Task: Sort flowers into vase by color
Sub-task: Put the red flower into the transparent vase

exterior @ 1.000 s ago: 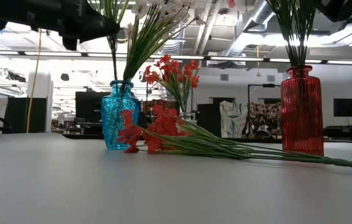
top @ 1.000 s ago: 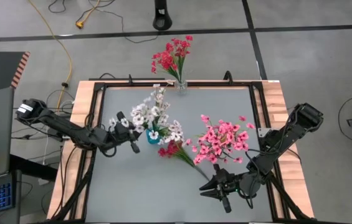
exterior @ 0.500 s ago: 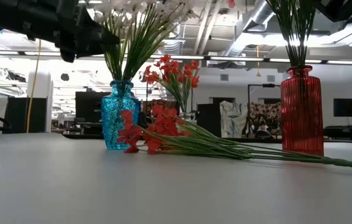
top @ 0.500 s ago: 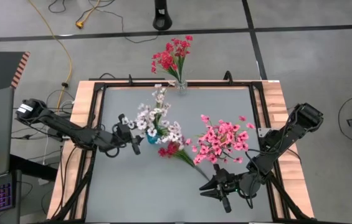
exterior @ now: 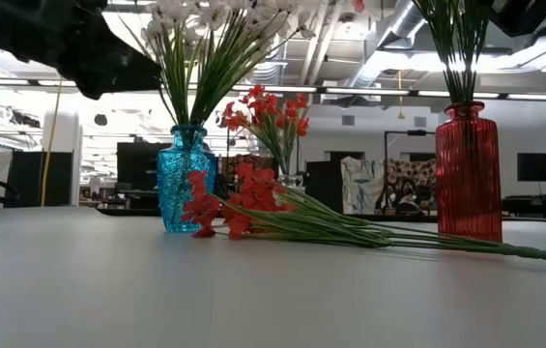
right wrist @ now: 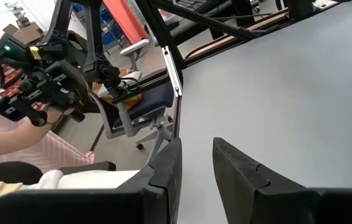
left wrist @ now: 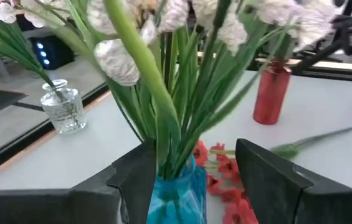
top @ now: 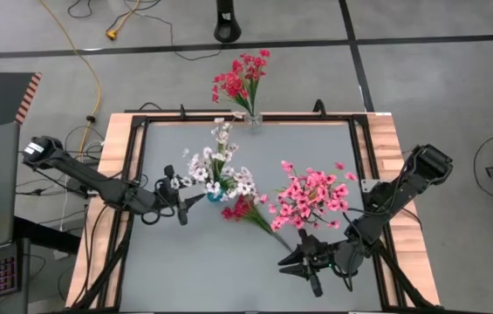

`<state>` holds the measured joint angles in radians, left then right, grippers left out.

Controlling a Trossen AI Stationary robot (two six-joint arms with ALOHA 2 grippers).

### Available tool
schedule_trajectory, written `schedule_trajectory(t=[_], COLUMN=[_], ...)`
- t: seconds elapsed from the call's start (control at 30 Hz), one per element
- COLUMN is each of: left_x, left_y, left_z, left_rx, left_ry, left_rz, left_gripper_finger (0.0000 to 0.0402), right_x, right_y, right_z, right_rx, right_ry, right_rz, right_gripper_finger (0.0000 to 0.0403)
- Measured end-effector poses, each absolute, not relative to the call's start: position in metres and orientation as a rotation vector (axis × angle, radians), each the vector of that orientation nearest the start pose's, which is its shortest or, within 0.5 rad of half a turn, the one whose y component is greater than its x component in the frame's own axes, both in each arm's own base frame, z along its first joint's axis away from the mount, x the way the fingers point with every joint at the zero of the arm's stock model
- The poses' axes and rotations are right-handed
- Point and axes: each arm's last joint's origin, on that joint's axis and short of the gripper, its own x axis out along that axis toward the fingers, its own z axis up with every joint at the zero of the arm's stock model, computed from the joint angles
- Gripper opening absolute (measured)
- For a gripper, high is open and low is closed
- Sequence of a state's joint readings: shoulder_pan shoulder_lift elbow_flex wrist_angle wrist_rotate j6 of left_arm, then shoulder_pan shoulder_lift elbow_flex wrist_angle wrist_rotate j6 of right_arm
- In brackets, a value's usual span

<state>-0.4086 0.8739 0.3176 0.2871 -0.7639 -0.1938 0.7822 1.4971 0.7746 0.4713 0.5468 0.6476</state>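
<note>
Three vases stand on the table. White flowers point(top: 218, 166) fill the blue vase point(exterior: 184, 179); just beside it the left gripper point(top: 182, 203) has wide fingers, holding nothing. Loose red flowers point(top: 244, 210) lie touching this vase. Well apart from it, the right gripper point(top: 303, 269) is narrow and empty.

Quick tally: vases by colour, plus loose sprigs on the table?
Blue vase: 1
Red vase: 1
Clear glass vase: 1
Loose red sprig lying on the table: 1
Total: 4
</note>
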Motion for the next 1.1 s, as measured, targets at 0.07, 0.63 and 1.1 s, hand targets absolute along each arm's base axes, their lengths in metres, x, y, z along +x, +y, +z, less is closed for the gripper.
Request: schedule_trajectory(t=[0.07, 0.63, 1.1], left_x=[0.164, 0.131, 0.129], left_y=[-0.052, -0.055, -0.058], left_z=[0.206, 0.208, 0.205], left_rx=[-0.045, -0.187, -0.199], left_ry=[0.194, 0.284, 0.303], left_rz=[0.362, 0.197, 0.178], left_gripper_finger=[0.0208, 0.0208, 0.0208], right_x=[0.234, 0.243, 0.226], right_y=[0.209, 0.200, 0.211], right_z=[0.227, 0.227, 0.216], right_rx=[0.488, 0.522, 0.337], right_ry=[0.263, 0.266, 0.379], right_rz=[0.155, 0.136, 0.052], right_gripper_finger=[0.0125, 0.0265, 0.0265])
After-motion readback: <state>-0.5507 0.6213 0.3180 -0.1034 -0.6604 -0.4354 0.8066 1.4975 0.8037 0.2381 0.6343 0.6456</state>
